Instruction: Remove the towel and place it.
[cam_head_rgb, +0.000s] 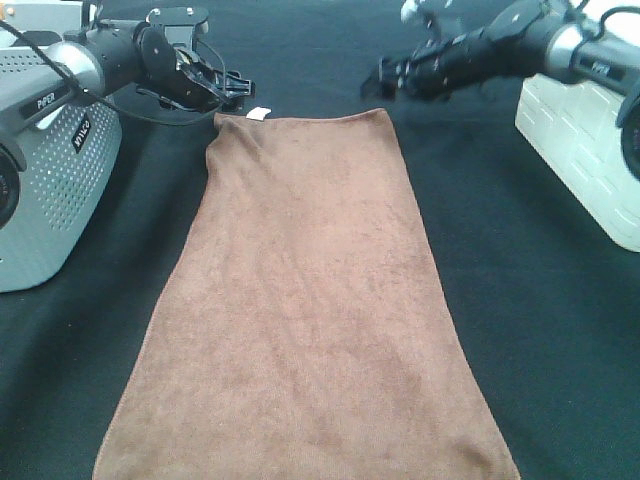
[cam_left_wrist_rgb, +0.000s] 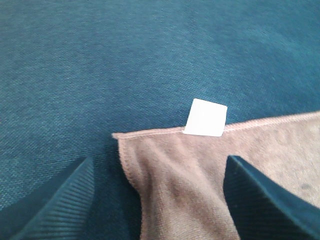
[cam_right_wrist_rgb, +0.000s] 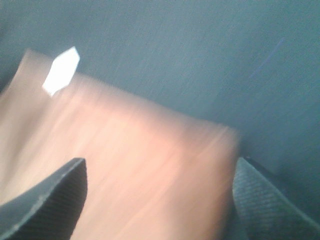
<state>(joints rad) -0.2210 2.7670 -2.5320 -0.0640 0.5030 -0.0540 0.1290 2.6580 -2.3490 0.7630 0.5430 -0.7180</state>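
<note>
The long brown terry towel (cam_head_rgb: 310, 300) lies flat on the black table cloth, running from the front edge to the back, with its small white tag (cam_head_rgb: 258, 113) at the far short edge. My left gripper (cam_head_rgb: 235, 92) is open just above and behind the towel's far left corner (cam_left_wrist_rgb: 122, 137); the tag (cam_left_wrist_rgb: 205, 118) shows between its fingers (cam_left_wrist_rgb: 55, 205). My right gripper (cam_head_rgb: 388, 75) is open above the far right corner; its blurred wrist view shows the towel (cam_right_wrist_rgb: 130, 165) between the fingers and the tag (cam_right_wrist_rgb: 61, 71) at the upper left.
A grey perforated basket stands at the left and a white basket at the right. Black table cloth (cam_head_rgb: 540, 330) surrounds the towel on both sides.
</note>
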